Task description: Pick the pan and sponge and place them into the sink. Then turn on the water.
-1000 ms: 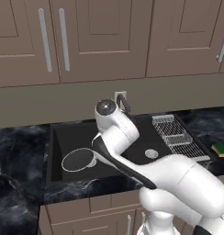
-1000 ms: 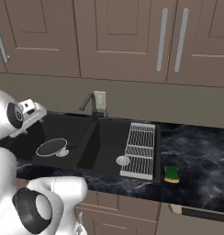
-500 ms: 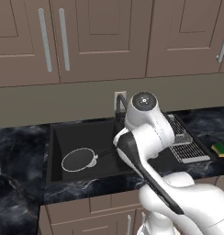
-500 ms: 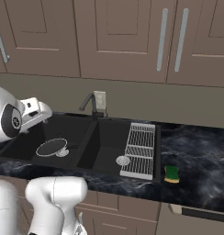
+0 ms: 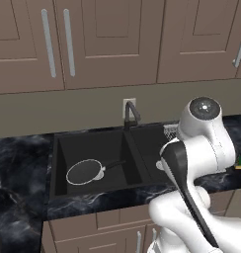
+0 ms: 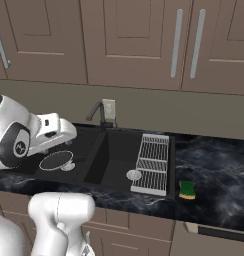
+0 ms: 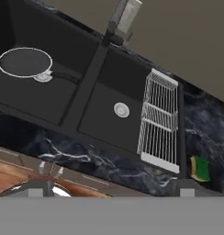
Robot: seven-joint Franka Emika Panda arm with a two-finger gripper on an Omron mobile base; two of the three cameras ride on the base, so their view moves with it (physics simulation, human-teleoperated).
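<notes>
The pan (image 5: 85, 171) lies in the left bowl of the black sink (image 5: 58, 148), its handle pointing right; it is also in the right base view (image 6: 56, 160) and the hand view (image 7: 24, 62). The sponge (image 6: 187, 189) sits on the dark counter right of the sink, and the hand view shows it at the lower right (image 7: 200, 168). My gripper (image 7: 111, 193) is open and holds nothing, high above the counter's front edge and looking down over the sink (image 7: 49, 98). The faucet (image 6: 99, 112) runs no water.
A white wire dish rack (image 6: 153, 162) lies along the right side of the right bowl, between the drain (image 7: 121, 109) and the sponge. Brown cabinets hang above the backsplash. My own white arm (image 5: 191, 163) covers most of the right bowl in the left base view.
My arm has swung from above the left bowl over to the right. The pan stays in the left bowl and the sponge has not moved.
</notes>
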